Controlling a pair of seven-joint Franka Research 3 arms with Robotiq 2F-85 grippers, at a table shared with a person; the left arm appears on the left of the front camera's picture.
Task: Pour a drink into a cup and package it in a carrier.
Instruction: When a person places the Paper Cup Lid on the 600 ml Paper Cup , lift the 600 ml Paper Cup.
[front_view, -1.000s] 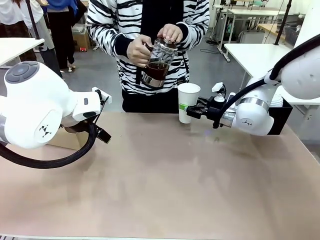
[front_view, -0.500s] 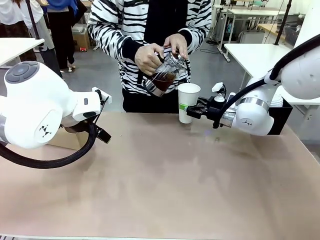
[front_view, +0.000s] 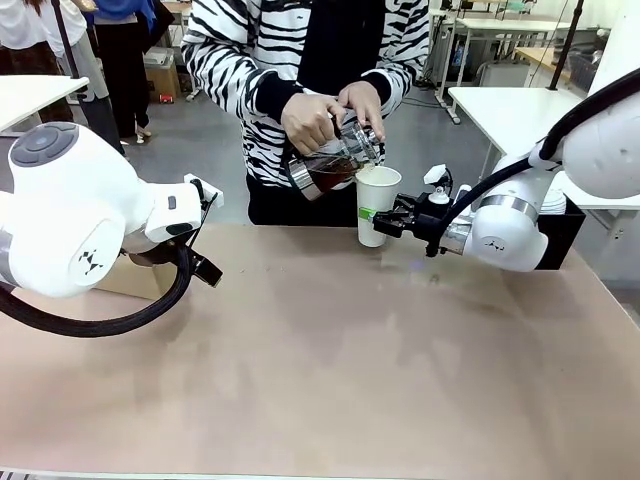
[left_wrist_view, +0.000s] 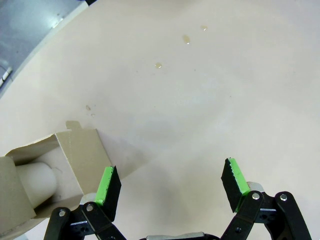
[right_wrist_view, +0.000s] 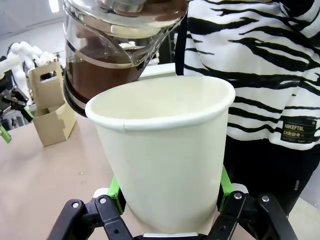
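Drink (right_wrist_view: 95, 75) in the tipped carafe (front_view: 335, 160) hangs above the paper cup (front_view: 378, 200) your right tool (right_wrist_view: 168, 200) clamps; left tool (left_wrist_view: 172, 185) stands apart.

The left arm (front_view: 70, 215) is entering from the left, and its elbow is bulking large over the near left of the desk (front_view: 330, 380). The left pincer (left_wrist_view: 171, 172) is hanging above the desk, jaws standing wide apart and gripping nothing. The right arm (front_view: 510, 232) is reaching in from the right, wrist lying level. The right pincer (front_view: 384, 218) is pointing sideways and clamping the cup (front_view: 377, 190) low down, its green pads (right_wrist_view: 114, 187) pressing on either side.
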